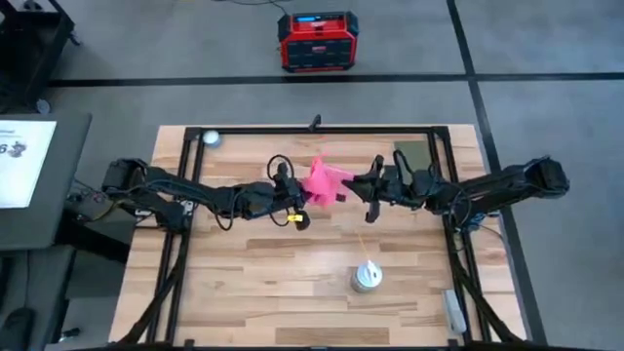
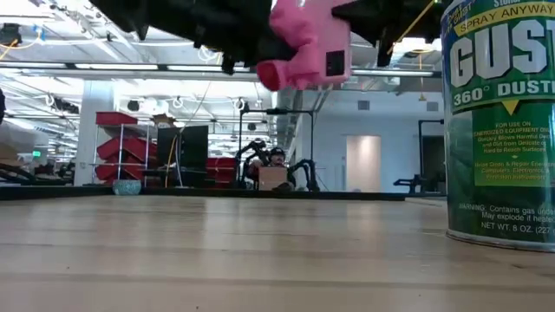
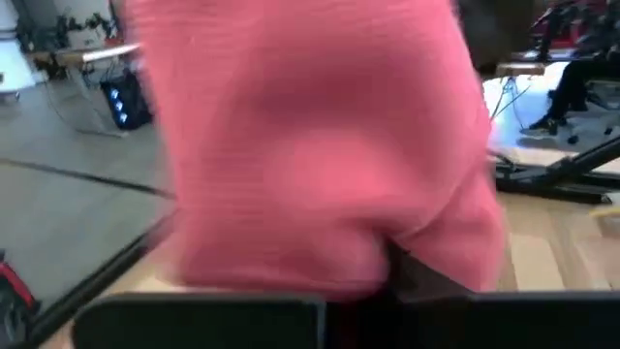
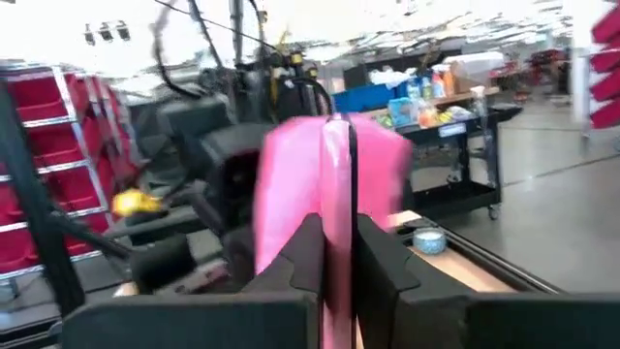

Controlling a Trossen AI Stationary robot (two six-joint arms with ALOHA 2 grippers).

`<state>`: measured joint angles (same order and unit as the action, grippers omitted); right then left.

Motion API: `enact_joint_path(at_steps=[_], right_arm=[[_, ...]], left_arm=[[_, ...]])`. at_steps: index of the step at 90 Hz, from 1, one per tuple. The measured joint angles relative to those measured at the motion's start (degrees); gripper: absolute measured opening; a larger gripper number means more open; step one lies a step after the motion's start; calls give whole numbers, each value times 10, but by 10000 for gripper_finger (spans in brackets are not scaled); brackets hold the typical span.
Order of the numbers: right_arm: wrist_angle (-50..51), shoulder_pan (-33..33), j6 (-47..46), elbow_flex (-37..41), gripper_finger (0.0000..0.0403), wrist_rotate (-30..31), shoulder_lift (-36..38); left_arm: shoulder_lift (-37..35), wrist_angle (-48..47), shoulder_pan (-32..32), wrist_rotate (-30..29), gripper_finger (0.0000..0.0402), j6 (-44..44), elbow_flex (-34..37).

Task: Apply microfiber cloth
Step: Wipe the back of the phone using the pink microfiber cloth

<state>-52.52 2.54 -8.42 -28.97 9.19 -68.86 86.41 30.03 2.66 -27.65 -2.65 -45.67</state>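
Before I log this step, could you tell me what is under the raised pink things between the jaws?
Only bare table lies below the microfiber cloth and phone; both hang in the air. In the left wrist view, the cloth covers whatever is behind it.

The microfiber cloth point(image 3: 310, 145) fills the left wrist view, leaving the fingers visible along the bottom edge.

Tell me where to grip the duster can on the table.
Take the duster can around its mid-body, level from the right: it stands upright and round, with a thin straw on top. The right gripper, shut on the phone, must free up first.
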Motion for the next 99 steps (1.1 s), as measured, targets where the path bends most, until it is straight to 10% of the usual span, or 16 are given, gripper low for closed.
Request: enact_joint_path(at_steps=[99], right_arm=[[14, 20, 25, 0, 12, 26, 0]], left_arm=[[-1, 51, 12, 43, 0, -252, 329]])
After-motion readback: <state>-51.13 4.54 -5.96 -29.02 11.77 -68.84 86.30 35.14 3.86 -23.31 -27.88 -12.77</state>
